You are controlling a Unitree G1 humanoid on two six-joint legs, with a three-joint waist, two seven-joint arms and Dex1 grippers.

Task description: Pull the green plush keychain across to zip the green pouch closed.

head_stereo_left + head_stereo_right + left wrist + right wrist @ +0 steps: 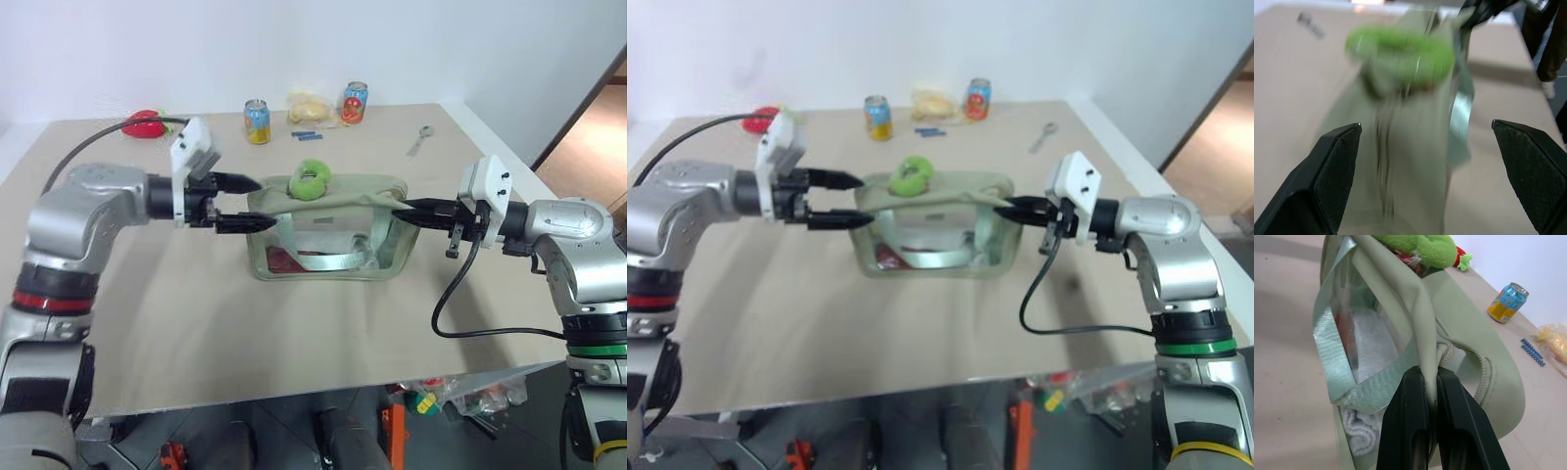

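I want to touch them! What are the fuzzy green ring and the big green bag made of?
The fuzzy lime-green plush ring looks like soft, furry fabric. The pale sage-green zip pouch seems matte woven cloth; its see-through side looks like shiny clear plastic.

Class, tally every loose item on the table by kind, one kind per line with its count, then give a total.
Drink cans: 2
Green pouch: 1
Green plush keychain: 1
Red plush strawberry: 1
Yellow snack bag: 1
Blue strips: 2
Small metal tool: 1
Total: 9
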